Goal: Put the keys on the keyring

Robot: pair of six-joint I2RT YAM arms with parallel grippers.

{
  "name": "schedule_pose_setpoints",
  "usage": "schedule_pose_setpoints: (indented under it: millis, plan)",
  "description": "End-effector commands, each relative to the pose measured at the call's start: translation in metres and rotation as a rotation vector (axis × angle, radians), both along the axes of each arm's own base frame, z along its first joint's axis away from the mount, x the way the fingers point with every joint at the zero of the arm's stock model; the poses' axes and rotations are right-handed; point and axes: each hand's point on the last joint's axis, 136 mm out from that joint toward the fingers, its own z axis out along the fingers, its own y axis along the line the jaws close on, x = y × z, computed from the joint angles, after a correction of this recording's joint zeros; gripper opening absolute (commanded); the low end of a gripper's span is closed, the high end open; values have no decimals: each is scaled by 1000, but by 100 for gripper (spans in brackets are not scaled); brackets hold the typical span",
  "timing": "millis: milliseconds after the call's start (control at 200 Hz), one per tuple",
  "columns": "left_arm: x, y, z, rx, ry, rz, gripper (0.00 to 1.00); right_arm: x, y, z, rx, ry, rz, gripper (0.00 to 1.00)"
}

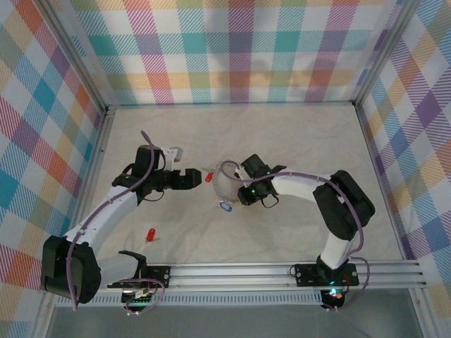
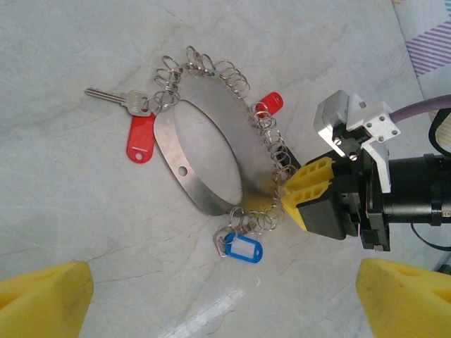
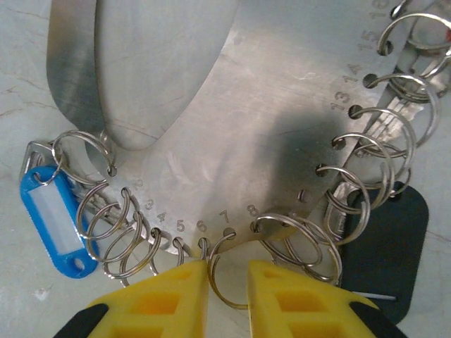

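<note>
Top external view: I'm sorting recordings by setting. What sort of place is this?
Probably a robot test cell in a lab: plaid walls box in a pale tabletop, and robot arms stand on an aluminium rail at its near edge.

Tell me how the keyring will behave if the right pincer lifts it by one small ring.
The keyring is a bare metal band, so it should probably stay stiff rather than droop. Held by one loose split ring at the right pincer, it would likely swing and tilt. The tagged keys would probably dangle and drag.
</note>
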Motion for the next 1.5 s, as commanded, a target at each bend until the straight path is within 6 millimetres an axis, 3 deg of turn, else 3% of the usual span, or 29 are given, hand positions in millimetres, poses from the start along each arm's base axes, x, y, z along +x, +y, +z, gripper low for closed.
schedule_pose_setpoints:
  millis: [0,450,635,775,985,1495]
  plan:
    - [-4,-2,3,5,-6,-17,96,0,4,11,-15,-29,25,24]
    - [-4,-3,4,4,-8,-18,96,-7,9,-1,-76,-30,66,18]
    - [-5,-2,3,8,-6,-17,96,0,8,10,-73,-72,37,16]
    - [-4,-2,4,8,-10,-16,96,9,1,18,-107,-126,15,17]
    - [-4,-2,4,9,-7,-14,96,18,-10,10,-186,-152,-41,20]
    - [-5,-1,3,15,-3,-14,96,16,-7,2,-218,-155,-8,20]
